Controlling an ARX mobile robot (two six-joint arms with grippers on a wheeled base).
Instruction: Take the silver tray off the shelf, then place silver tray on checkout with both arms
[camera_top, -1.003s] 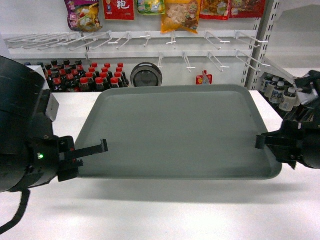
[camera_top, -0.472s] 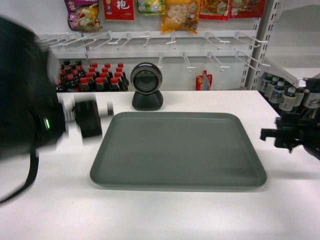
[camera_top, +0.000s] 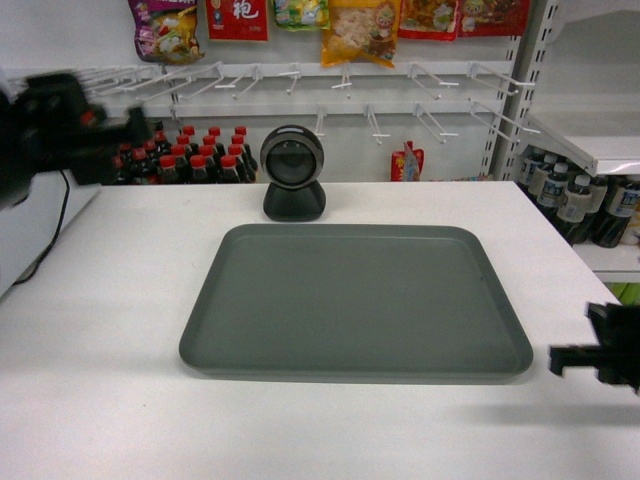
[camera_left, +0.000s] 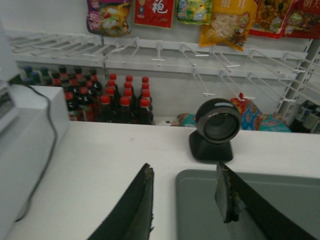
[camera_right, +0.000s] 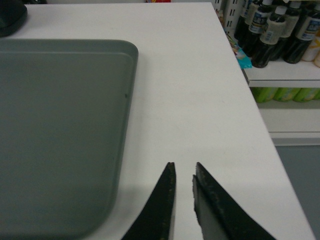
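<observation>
On the checkout (camera_top: 120, 300), the dark grey tray (camera_top: 355, 300) lies between the parted left gripper (camera_left: 182, 200) and the narrow, empty right gripper (camera_right: 182, 200).

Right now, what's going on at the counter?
The tray lies flat on the checkout, in front of the scanner, and neither arm holds it. The left gripper is open, up and off to the tray's left side. The right gripper is off the tray's right edge over bare counter, jaws almost together with nothing between them. The placing looks done.
</observation>
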